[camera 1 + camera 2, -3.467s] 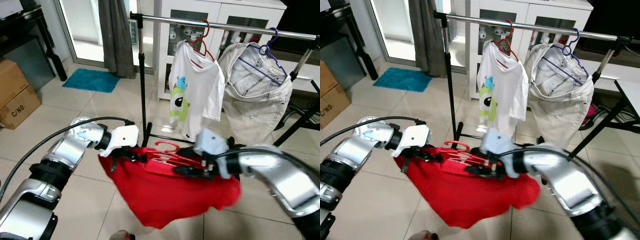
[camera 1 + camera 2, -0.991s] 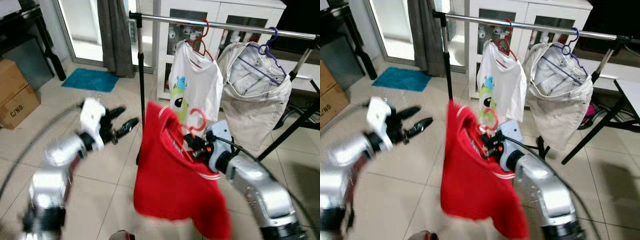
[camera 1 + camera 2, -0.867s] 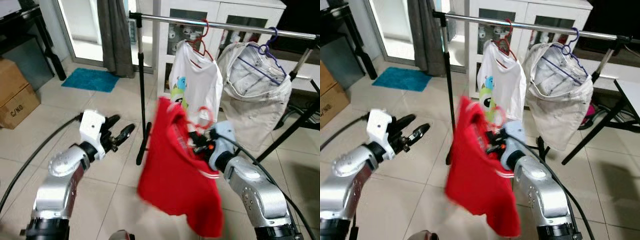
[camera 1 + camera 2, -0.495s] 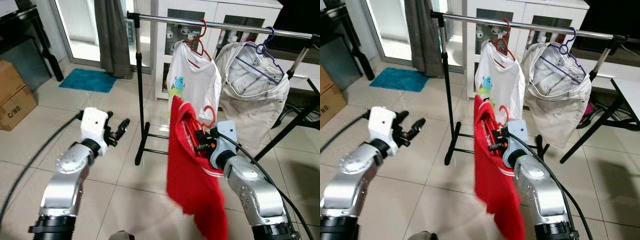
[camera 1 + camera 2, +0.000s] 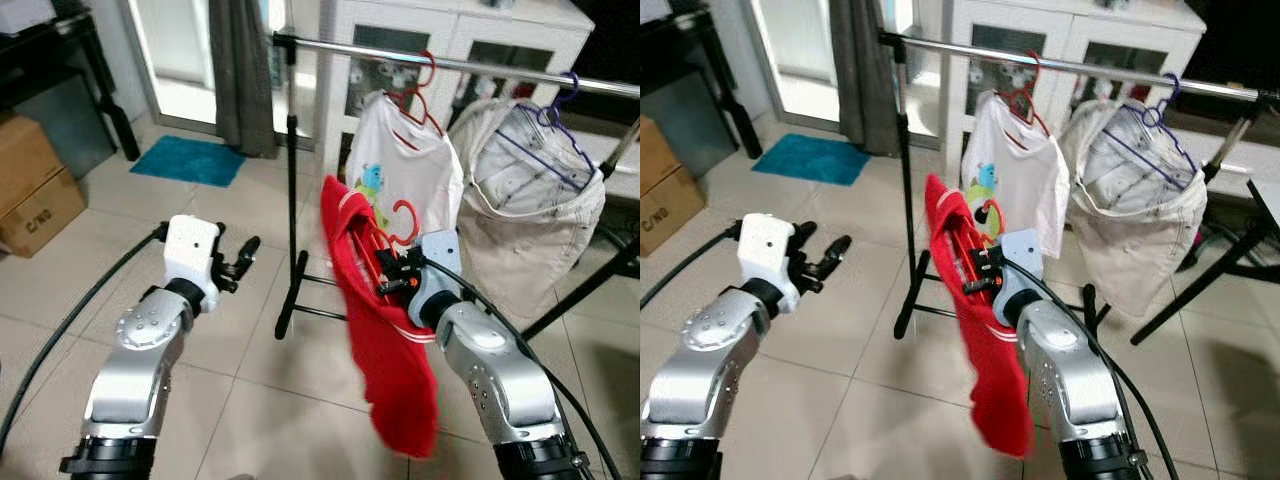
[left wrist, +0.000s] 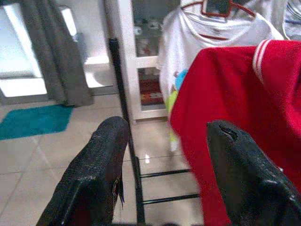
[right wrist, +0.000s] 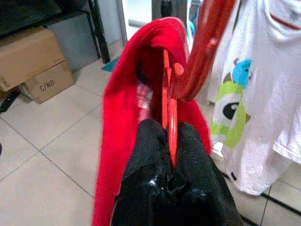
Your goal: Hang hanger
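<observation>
The right hand [image 5: 388, 283] is clamped on the red hanger [image 5: 400, 222] carrying a red shirt [image 5: 390, 350]; the left hand [image 5: 245, 255] is spread, empty. Carrying step: next, lift the hook onto the rail [image 5: 480, 68] above.

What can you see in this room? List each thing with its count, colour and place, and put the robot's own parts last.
Clothes rail: one, silver bar on black stand, ahead of the robot.
White T-shirt: one, cartoon print, on a red hanger on the rail.
Beige garment: one, on a purple hanger, at the rail's right end.
Red shirt: one, on the red hanger held by the right gripper, not yet on the rail.
Cabinet: one, white, behind the rail.
Curtain: one, grey, back left.
Mat: one, teal, on the floor.
Cardboard boxes: two, brown, far left.
Left gripper: open, holding nothing.
Right gripper: shut on the red hanger.
</observation>
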